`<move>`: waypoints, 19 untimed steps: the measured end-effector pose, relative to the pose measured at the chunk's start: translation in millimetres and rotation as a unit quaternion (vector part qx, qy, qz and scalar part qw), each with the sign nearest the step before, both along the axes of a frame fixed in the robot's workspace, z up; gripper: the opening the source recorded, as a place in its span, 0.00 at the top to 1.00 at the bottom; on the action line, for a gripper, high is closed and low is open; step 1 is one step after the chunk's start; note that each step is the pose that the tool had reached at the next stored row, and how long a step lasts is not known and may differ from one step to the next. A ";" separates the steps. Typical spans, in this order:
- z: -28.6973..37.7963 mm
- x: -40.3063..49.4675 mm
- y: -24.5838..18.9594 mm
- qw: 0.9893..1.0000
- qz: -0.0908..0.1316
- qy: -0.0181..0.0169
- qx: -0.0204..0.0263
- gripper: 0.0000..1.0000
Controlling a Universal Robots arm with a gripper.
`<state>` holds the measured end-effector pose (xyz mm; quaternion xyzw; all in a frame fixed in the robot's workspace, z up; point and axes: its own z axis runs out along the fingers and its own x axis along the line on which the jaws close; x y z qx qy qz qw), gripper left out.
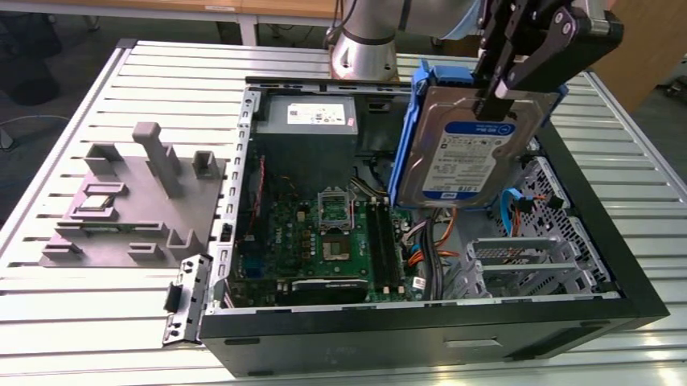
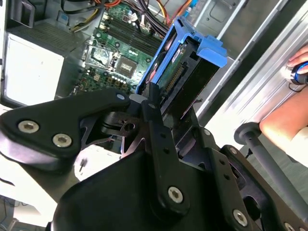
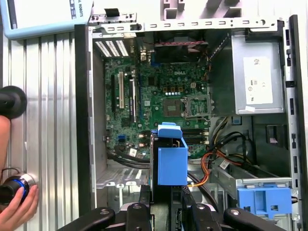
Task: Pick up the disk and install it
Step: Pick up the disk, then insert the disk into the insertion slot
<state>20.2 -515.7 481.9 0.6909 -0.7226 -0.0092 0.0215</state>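
Note:
The disk [image 1: 471, 153], a silver-grey drive with a white-and-blue label in a blue carrier, hangs on edge above the open computer case [image 1: 601, 241], over its right half in the exterior view. My gripper [image 1: 496, 95] is shut on the disk's upper end. In the second wrist view the black fingers [image 2: 153, 103] clamp the disk [image 2: 185, 72] from both sides, with the motherboard below it. In the first wrist view the disk's blue carrier [image 3: 172, 159] points down toward the case interior, just past my gripper [image 3: 168, 211].
The case holds a motherboard [image 1: 322, 233], a grey power supply [image 1: 311, 117], orange and blue cables [image 1: 516, 205] and a metal drive cage [image 1: 526, 261]. Another blue bracket [image 3: 264, 199] sits in the case. A grey fixture [image 1: 134, 197] stands at the exterior view's left. A person's hand [image 3: 14, 204] rests nearby.

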 end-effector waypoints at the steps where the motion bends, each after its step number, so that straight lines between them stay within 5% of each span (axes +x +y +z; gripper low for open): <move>1: 0.0 0.0 -2.2 1.000 0.000 0.000 0.000 0.65; 8: -0.1 0.0 -14.9 1.000 0.000 0.000 0.000 0.65; 19: -0.1 1.5 -16.3 1.000 0.000 0.000 0.000 0.65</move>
